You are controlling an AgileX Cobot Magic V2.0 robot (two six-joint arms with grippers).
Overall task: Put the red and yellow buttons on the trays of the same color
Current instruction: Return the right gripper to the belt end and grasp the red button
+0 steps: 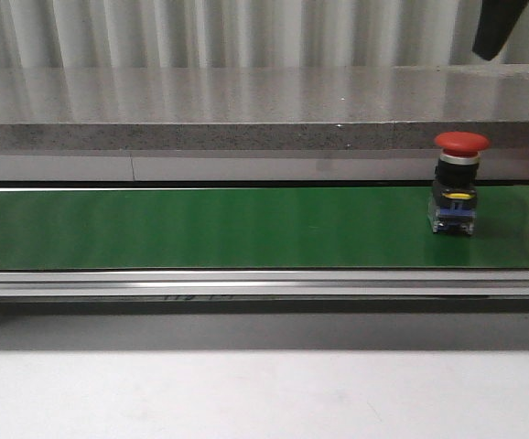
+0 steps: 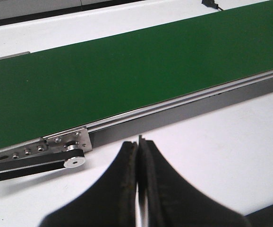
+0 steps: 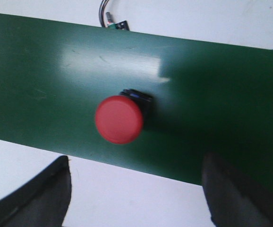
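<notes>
A long green conveyor belt (image 1: 210, 229) with a silver metal side rail runs across the white desk (image 1: 246, 393). Near the belt's right end a red mushroom-head push button (image 1: 460, 183) on a black and blue body stands upright. The right gripper (image 3: 136, 194) hangs above it with its black fingers (image 3: 37, 194) spread wide, touching nothing. The left gripper (image 2: 139, 189) hovers over the desk beside the belt's edge, its fingers (image 2: 117, 189) pressed together and empty.

The belt (image 1: 210, 229) is dark green and plain. The button (image 1: 459, 144) has a bright red round top, a black middle with a yellow bit, and a blue bottom. The table (image 1: 246, 393) is white. The gripper fingers (image 3: 37, 196) are black.
</notes>
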